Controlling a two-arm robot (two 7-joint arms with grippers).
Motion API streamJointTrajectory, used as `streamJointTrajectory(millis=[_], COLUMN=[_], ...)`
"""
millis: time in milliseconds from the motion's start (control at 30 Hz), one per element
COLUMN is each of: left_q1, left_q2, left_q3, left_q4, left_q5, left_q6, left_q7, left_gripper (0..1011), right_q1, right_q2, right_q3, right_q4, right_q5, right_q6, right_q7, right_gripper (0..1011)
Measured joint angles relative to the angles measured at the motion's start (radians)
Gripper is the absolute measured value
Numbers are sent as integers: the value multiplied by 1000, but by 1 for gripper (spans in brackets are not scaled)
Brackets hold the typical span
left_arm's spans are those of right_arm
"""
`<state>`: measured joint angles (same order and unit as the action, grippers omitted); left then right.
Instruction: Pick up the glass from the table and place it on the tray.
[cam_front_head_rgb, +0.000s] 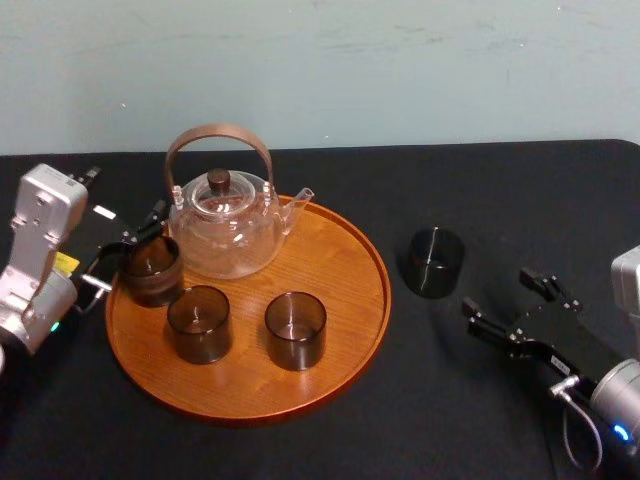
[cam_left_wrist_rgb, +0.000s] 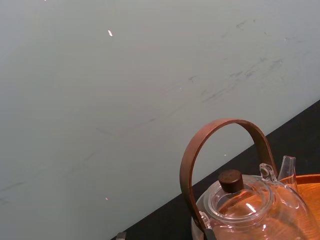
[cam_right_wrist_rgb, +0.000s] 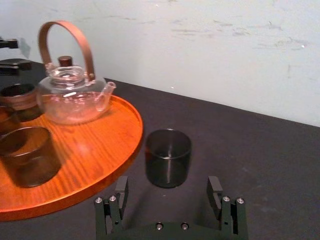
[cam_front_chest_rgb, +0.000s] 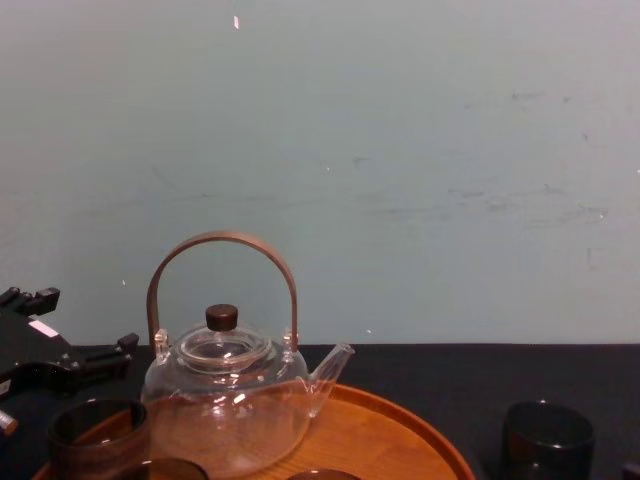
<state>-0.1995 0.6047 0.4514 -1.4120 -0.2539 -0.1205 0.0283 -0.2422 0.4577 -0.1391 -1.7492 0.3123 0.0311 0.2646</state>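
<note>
A dark smoked glass (cam_front_head_rgb: 435, 262) stands upright on the black table, right of the round orange-brown tray (cam_front_head_rgb: 345, 330). My right gripper (cam_front_head_rgb: 500, 300) is open above the table a short way in front of it and to its right. In the right wrist view the glass (cam_right_wrist_rgb: 168, 157) stands just beyond the gap between the open fingers (cam_right_wrist_rgb: 120, 190), touching neither, with the tray (cam_right_wrist_rgb: 107, 150) beside it. My left gripper (cam_front_head_rgb: 132, 235) is open at the tray's left rim, next to a glass with a brown band (cam_front_head_rgb: 152, 268).
On the tray stand a clear glass teapot (cam_front_head_rgb: 225, 225) with a brown arched handle and two more dark glasses (cam_front_head_rgb: 199, 322) (cam_front_head_rgb: 295, 329). A pale wall rises behind the table's far edge. Bare black table lies around the lone glass.
</note>
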Motion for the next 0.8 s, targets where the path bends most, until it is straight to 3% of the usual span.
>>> streamJointTrajectory(millis=[367,567,800], left_q1=[0,0,0], left_q2=[0,0,0], left_q3=[0,0,0], left_q4=[0,0,0], left_q5=[0,0,0], left_q6=[0,0,0], left_q7=[0,0,0], left_gripper=[1001,1001,1001], right_q1=[134,219,279], right_q2=[-19,-25,-30], right_q3=[-12,-52,-91], right_q4=[124,202,247], right_q5=[8,-6,-22], right_q6=[41,51,56], right_q7=[48,81,105], right_gripper=[1002,1002,1002])
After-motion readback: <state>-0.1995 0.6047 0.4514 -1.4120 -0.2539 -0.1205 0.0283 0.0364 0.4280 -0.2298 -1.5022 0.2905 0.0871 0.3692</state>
